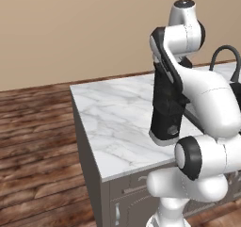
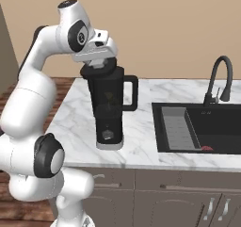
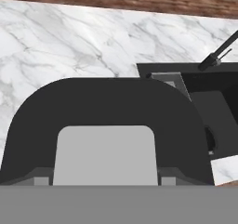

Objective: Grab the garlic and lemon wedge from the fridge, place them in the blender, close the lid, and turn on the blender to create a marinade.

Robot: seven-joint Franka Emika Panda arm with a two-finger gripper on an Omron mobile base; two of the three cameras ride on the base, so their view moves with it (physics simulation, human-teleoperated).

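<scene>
Right base view has the gripper (image 2: 98,61) right above the lid (image 2: 99,70), which is not yet seated on the blender (image 2: 109,109) on the marble counter (image 2: 141,148), left of the sink (image 2: 197,127); jaws closed on the lid's handle, holding it

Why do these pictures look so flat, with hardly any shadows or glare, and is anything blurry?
Left base view: even light, the marble counter shows no glare and only a faint shadow beside the blender. Right base view: the sink is dark but legible. Hand view: the lid looms large yet stays sharp, its edges slightly soft.
</scene>
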